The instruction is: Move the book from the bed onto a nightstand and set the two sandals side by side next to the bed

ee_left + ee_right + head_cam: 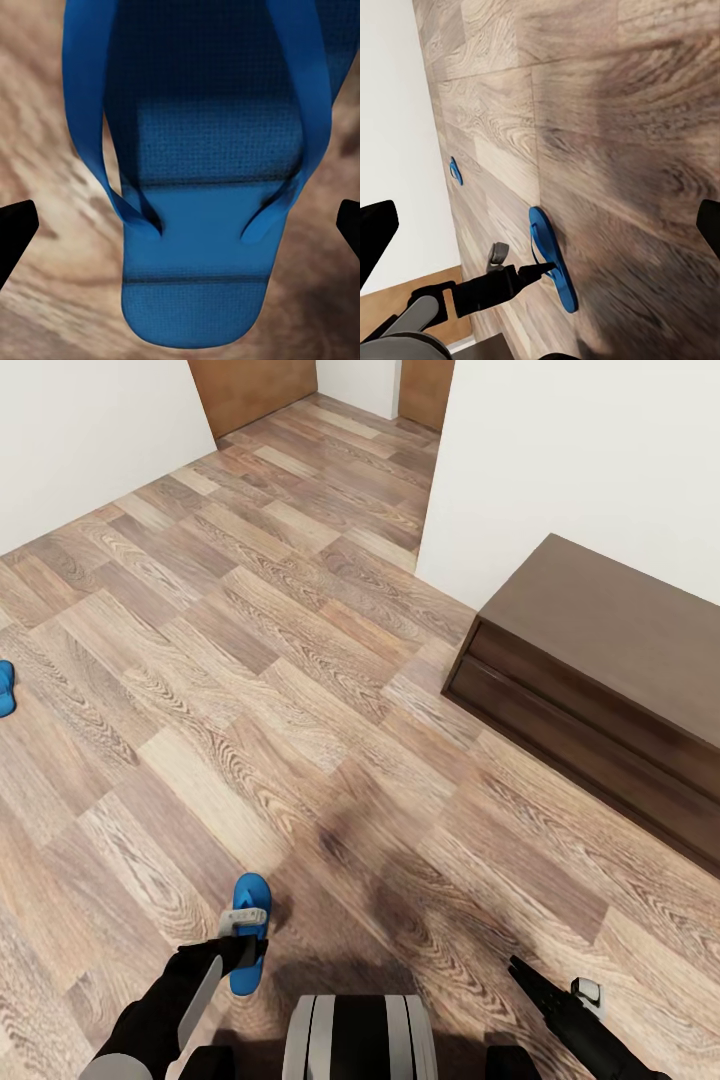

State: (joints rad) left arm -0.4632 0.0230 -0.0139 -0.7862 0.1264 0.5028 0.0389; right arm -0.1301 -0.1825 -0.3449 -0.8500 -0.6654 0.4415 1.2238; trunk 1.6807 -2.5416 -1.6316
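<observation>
Cabinet: we see a long dark-brown cabinet against the white wall at the right of the head view; its drawer fronts are closed, its top is bare, and we cannot see inside it.

Near sandal: a blue sandal lies flat on the plank floor, just ahead of the robot on its left side. Its long axis runs almost straight away from the robot, tilted slightly. In the left wrist view the two straps end apart, at either side of the sole, with the rounded heel end just past them. We cannot tell from the head view which end faces the robot.

Far sandal: a second sandal shows as a blue sliver at the left edge of the head view, well apart from the first; in the right wrist view it is a small blue spot near the wall. Its direction is unclear to us.

Left gripper: our left gripper sits right over the near sandal, fingers spread to either side of the sole in its wrist view, not pinching it.

Right gripper: our right gripper hangs low over bare floor at our right, fingers spread wide, holding nothing.
</observation>
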